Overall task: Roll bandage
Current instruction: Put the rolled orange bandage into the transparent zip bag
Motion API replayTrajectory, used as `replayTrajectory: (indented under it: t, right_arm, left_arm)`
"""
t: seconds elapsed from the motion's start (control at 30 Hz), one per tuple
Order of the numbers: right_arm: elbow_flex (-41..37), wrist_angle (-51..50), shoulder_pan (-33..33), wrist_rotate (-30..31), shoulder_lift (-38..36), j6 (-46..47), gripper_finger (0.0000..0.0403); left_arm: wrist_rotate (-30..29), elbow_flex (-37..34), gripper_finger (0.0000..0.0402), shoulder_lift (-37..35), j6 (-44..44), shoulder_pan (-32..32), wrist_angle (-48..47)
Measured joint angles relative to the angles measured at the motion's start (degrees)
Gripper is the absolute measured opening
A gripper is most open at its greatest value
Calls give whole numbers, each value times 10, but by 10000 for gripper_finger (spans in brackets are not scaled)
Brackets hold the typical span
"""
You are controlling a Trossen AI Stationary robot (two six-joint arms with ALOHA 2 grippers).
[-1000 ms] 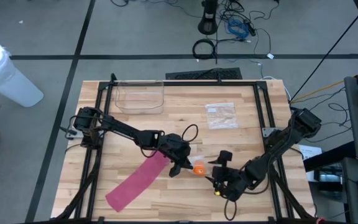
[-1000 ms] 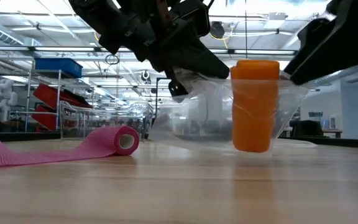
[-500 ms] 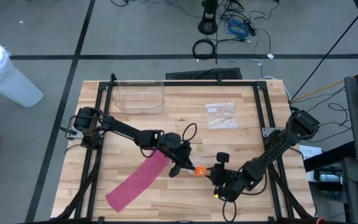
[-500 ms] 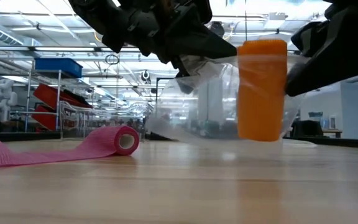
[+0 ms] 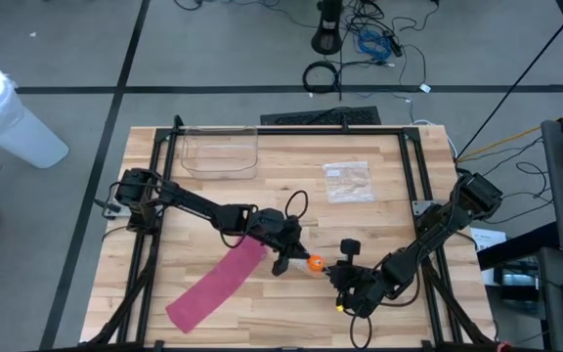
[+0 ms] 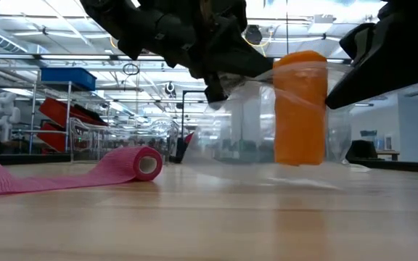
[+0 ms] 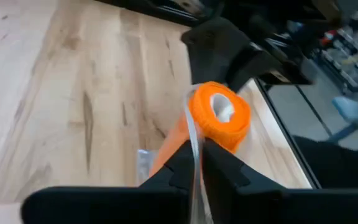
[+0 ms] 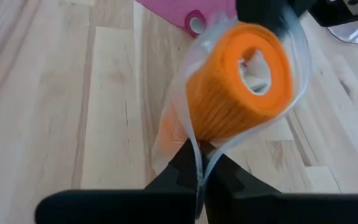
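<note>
Both grippers, left (image 5: 283,262) and right (image 5: 335,277), pinch a clear bag (image 6: 267,138) holding an orange roll (image 6: 300,109) beside the pink bandage (image 5: 218,285).

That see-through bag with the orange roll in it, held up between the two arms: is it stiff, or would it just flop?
Probably floppy: the clear bag creases and sags around the orange roll, and its lower edge drapes onto the table. It looks thin and light, pinched at its edges by the left gripper and the right gripper. The film may be slippery.
</note>
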Motion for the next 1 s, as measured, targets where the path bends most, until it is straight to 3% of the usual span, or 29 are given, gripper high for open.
replayTrajectory:
  t: [0.27, 0.37, 0.47, 0.73, 0.93, 1.0]
  right_arm:
    - [0, -8, -6, 3, 0, 0, 0]
    - [0, -23, -11, 34, 0, 8, 0]
    - [0, -68, -16, 81, 0, 44, 0]
    - [0, -97, -19, 90, -20, 79, 0]
    - [25, -121, -4, 157, -70, 65, 0]
    - [27, -111, -10, 98, -89, 49, 0]
  left_arm:
    - [-1, 0, 102, 0, -36, 4, 6]
    - [3, 0, 116, -12, -52, 6, -2]
    - [7, 0, 119, -39, -47, 10, -11]
    - [7, 0, 119, -112, 5, 13, -62]
    - [-43, 0, 119, -162, 42, 7, -153]
    - [-60, 0, 119, -173, 56, -1, -154]
